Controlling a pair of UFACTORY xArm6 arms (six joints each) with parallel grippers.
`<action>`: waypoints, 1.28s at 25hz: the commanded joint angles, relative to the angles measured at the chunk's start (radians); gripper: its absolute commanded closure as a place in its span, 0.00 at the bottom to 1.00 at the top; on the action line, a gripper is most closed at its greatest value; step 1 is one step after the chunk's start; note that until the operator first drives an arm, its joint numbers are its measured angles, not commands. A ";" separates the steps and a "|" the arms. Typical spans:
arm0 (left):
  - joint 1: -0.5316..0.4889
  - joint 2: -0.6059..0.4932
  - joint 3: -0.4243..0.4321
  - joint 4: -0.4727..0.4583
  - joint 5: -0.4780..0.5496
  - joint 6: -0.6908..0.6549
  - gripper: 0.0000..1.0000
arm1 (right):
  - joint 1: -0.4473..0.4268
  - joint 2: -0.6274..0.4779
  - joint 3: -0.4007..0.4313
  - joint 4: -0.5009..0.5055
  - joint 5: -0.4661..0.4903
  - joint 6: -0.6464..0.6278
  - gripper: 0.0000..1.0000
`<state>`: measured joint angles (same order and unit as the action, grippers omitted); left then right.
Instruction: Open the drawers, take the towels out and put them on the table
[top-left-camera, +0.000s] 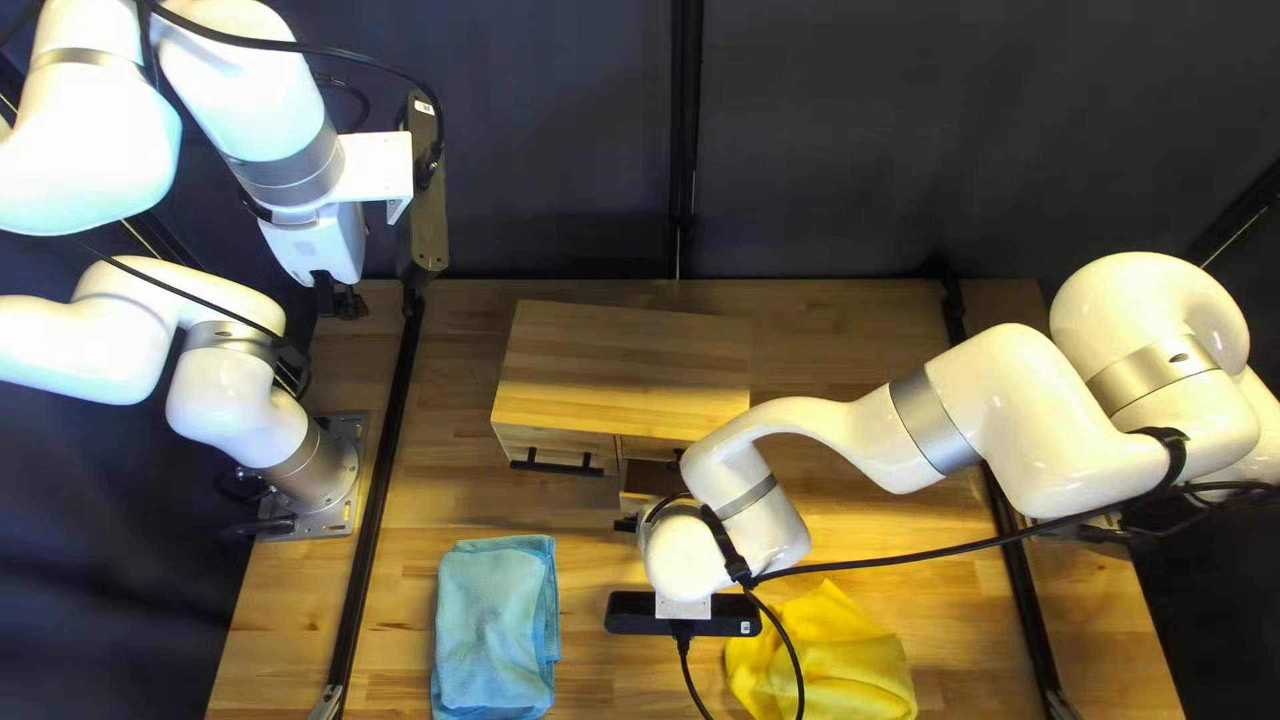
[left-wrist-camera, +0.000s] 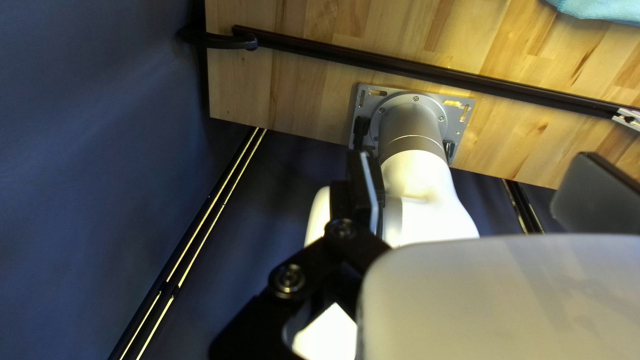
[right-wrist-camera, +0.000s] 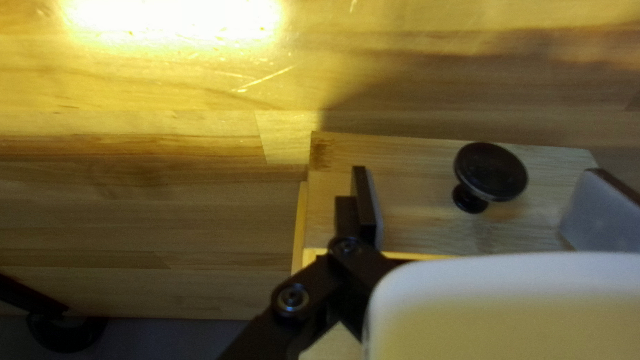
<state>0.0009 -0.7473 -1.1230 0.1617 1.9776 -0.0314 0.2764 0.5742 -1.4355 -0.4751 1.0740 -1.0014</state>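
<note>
Both towels are out on the worktop (top-left-camera: 900, 330): the blue towel (top-left-camera: 495, 625) at the lower left of the top left view, the yellow towel (top-left-camera: 835, 665) at its lower right. Your right end effector (right-wrist-camera: 480, 210) hangs with fingers apart around the knob (right-wrist-camera: 490, 172) of the part-open drawer (right-wrist-camera: 425, 225). Lift crookedly and a finger could hook the knob and drag the drawer box (top-left-camera: 620, 370). Its cable (top-left-camera: 785, 640) crosses the yellow towel and may tug it. The left end effector (left-wrist-camera: 480, 195), fingers apart, holds nothing. I can make out no writing.

wooden table (top-left-camera: 860, 330) | drawer cabinet (top-left-camera: 620, 370) mid-table | blue towel (top-left-camera: 495, 625) near edge | yellow towel (top-left-camera: 850, 672) right of it
</note>
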 commanded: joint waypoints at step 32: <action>0.000 0.000 0.000 0.000 0.000 0.000 0.00 | -0.048 -0.010 0.040 -0.131 -0.021 0.067 0.00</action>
<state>0.0009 -0.7473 -1.1230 0.1617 1.9776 -0.0314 0.2285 0.5633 -1.3954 -0.6009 1.0531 -0.9390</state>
